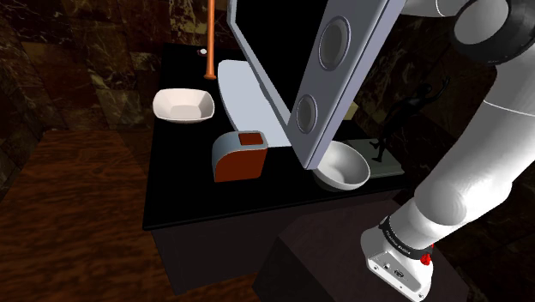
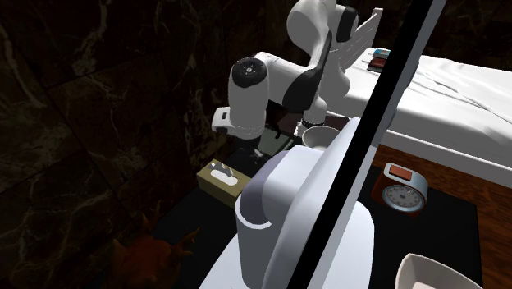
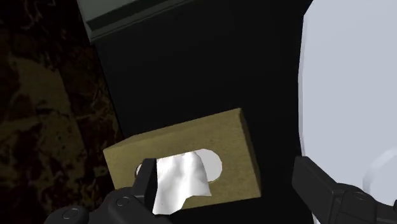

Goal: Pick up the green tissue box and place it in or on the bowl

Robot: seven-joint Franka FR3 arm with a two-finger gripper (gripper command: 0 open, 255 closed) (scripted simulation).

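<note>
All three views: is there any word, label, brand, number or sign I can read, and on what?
No text can be read.
tissue box: plain faces, no label.
clock: dial too small to read.

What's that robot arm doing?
The arm's black gripper is open over the olive-brown tissue box on the black table, fingers apart, not gripping it. A white tissue sticks out of the box. The round bowl sits elsewhere on the table, and the box isn't in it yet.
</note>
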